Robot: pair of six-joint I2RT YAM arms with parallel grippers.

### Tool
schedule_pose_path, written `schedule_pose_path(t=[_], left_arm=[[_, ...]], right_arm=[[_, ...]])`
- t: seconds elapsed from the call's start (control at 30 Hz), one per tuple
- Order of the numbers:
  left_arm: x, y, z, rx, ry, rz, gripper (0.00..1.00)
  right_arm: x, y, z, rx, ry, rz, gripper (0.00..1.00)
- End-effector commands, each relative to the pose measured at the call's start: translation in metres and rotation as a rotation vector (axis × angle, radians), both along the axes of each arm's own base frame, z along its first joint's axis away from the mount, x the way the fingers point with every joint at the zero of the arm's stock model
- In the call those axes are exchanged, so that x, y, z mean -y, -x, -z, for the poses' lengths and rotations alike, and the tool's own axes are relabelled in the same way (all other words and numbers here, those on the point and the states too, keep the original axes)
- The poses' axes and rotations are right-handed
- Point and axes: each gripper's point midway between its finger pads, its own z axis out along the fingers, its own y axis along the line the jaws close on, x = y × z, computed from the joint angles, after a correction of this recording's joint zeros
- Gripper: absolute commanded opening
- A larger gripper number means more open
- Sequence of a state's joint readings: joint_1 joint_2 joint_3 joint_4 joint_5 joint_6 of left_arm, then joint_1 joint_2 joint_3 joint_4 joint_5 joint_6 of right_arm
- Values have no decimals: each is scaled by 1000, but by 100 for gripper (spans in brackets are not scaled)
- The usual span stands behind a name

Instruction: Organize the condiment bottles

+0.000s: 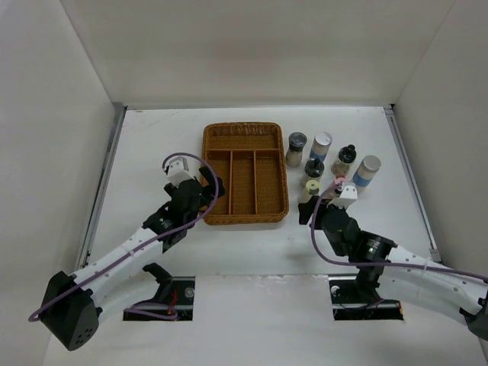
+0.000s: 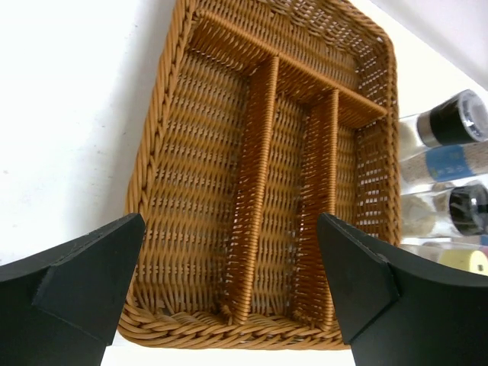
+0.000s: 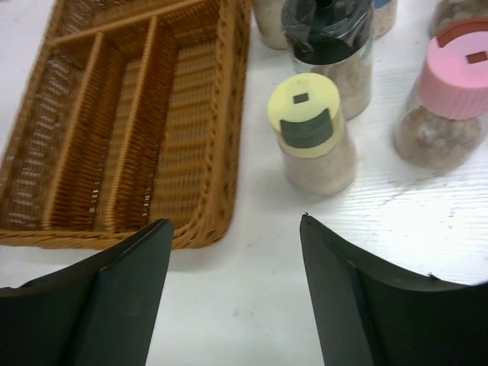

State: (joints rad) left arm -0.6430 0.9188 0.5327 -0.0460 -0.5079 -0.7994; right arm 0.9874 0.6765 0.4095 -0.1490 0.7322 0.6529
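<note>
Seven condiment bottles stand in a cluster on the table, right of the wicker tray (image 1: 207,164). A yellow-green-lidded shaker (image 1: 311,188) and a pink-lidded one (image 1: 339,183) are nearest, with a black-lidded jar (image 1: 313,170) behind them. At the back are a dark-lidded jar (image 1: 296,147), two taller blue-white labelled ones (image 1: 321,145) (image 1: 367,171) and a small black-topped one (image 1: 345,158). My right gripper (image 3: 236,225) is open and empty, just short of the yellow-green shaker (image 3: 309,130). My left gripper (image 2: 229,229) is open and empty over the tray's left side.
The tray has three long compartments and one cross compartment at its far end, all empty. The pink-lidded shaker (image 3: 454,84) and the black-lidded jar (image 3: 328,38) stand close behind the yellow-green one. White walls enclose the table on three sides.
</note>
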Motion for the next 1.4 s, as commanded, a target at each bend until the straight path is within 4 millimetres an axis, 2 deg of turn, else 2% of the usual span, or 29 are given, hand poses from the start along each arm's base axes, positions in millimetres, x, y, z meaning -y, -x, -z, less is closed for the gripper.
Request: schedule_pose_path(t=[0.0, 0.1, 0.17, 0.2, 0.23, 0.3, 0.33, 0.4, 0.47, 0.53, 0.6, 0.63, 0.7, 0.73, 0.77, 0.83, 0.93, 1.07, 1.17, 1.23, 1.37], left_arm=[[0, -4, -16, 42, -11, -11, 100], [-2, -2, -16, 57, -8, -9, 100], [-4, -4, -21, 80, -2, -13, 100], [-6, -4, -21, 92, -8, -16, 100], [-6, -4, -21, 108, -10, -16, 100], [-4, -5, -19, 145, -10, -9, 100], [-2, -5, -20, 161, -1, -5, 100], [-1, -3, -24, 178, 27, -5, 100], [-2, 1, -28, 200, 83, -17, 100], [-10, 2, -29, 224, 131, -48, 100], [-18, 0, -33, 252, 132, -59, 99], [-20, -1, -36, 263, 112, -52, 83], [-26, -2, -33, 263, 75, -60, 48], [-33, -4, -28, 250, 56, -84, 36], [-40, -7, -21, 229, 40, -113, 29], [-52, -13, -14, 190, 28, -170, 23], [-60, -16, -4, 161, 37, -211, 26], [-69, -21, 4, 169, 47, -247, 40], [-70, -19, 12, 163, 38, -247, 49], [-72, -20, 10, 177, 40, -252, 54], [-68, -19, 11, 188, 35, -228, 57]], right_arm=[[6, -13, -15, 29, 17, 56, 77], [10, -21, -12, 16, 49, 86, 78], [15, -25, -11, 4, 69, 104, 73], [16, -26, -10, -2, 73, 108, 68], [17, -27, -10, -2, 79, 111, 58], [20, -28, -12, -5, 89, 119, 28], [21, -29, -13, -10, 93, 118, 19], [23, -29, -16, -26, 98, 127, 14], [28, -33, -17, -40, 128, 143, 23], [32, -37, -16, -48, 162, 150, 49], [31, -40, -14, -59, 171, 153, 68], [28, -41, -13, -63, 169, 141, 74], [24, -46, -8, -74, 172, 131, 78], [24, -49, -5, -78, 175, 133, 80], [22, -52, -3, -83, 173, 131, 82], [22, -59, -1, -87, 173, 145, 84], [23, -70, -1, -87, 178, 157, 83], [27, -85, -2, -83, 172, 188, 83], [25, -97, 2, -94, 182, 170, 81], [21, -100, 4, -104, 174, 158, 81], [14, -109, 10, -113, 179, 139, 78]])
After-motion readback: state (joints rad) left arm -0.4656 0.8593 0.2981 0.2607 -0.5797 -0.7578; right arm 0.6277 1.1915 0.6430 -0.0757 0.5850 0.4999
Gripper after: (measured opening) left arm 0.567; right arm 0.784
